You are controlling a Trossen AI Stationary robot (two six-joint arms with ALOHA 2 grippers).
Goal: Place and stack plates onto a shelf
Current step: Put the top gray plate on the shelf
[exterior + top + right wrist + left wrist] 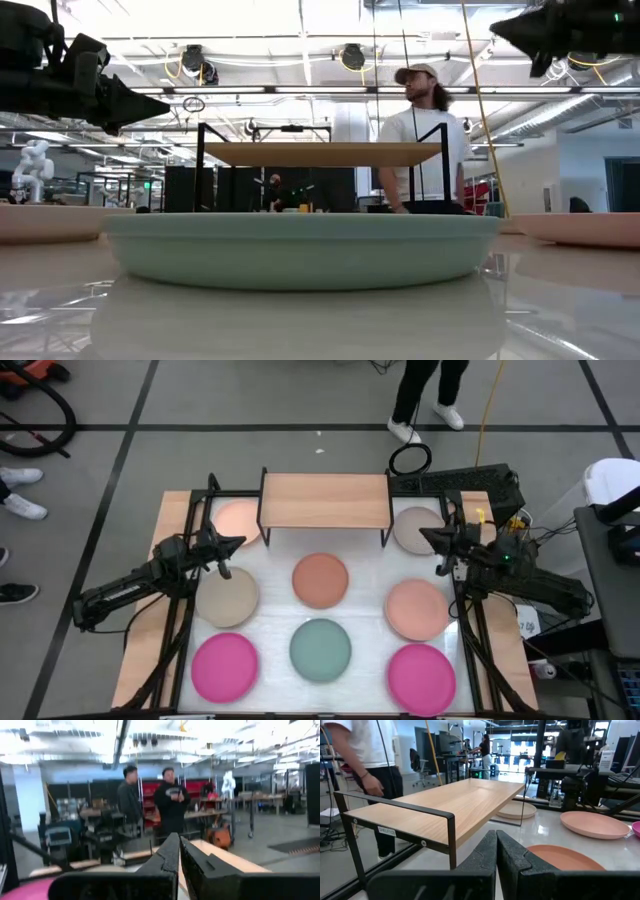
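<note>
The light-wood shelf (325, 500) stands on black legs at the table's far side, with nothing on its board (450, 805). Eight plates lie flat on the white table: peach (238, 520) left of the shelf, beige (415, 528) right of it, terracotta (320, 580), beige (228, 600), salmon (417, 608), two magenta (225, 665) (420, 678) and grey-green (320, 648) (300, 245). My left gripper (235, 543) (496, 837) hovers shut between the peach and the near beige plate. My right gripper (425, 536) (175, 840) hovers shut over the far beige plate's near edge.
A person stands beyond the table's far edge (425, 130) (420, 390), and others show farther off in the room. Black frame rails run along the table's left and right sides (190, 620). Free white tabletop remains between the plates and under the shelf.
</note>
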